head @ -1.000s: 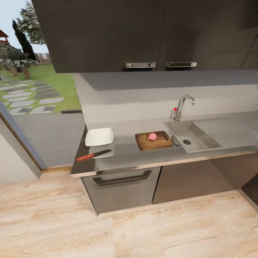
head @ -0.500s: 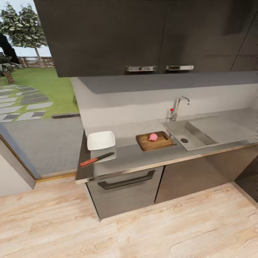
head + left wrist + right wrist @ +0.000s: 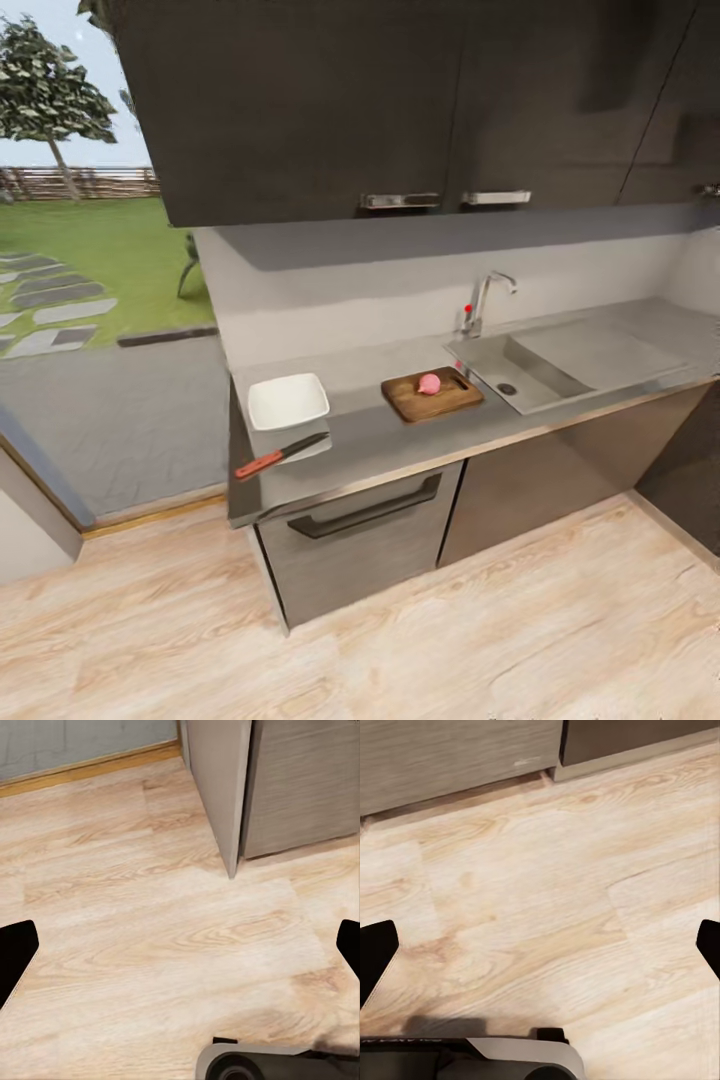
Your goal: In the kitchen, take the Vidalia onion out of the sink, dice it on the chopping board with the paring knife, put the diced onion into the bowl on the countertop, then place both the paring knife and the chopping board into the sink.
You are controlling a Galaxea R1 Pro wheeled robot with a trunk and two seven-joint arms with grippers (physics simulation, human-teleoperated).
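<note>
Both claws (image 3: 180, 945) (image 3: 540, 945) hang wide open over floor; onion (image 3: 429, 383) sits on board (image 3: 432, 394), so I'd grab knife (image 3: 281, 455) by the handle

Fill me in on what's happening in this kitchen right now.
Nothing is being handled at the moment. The onion sits whole on the chopping board beside the sink. The knife lies on the countertop in front of the white bowl. The robot stands back from the counter, with the left gripper and right gripper both open and empty over the wooden floor.
</note>
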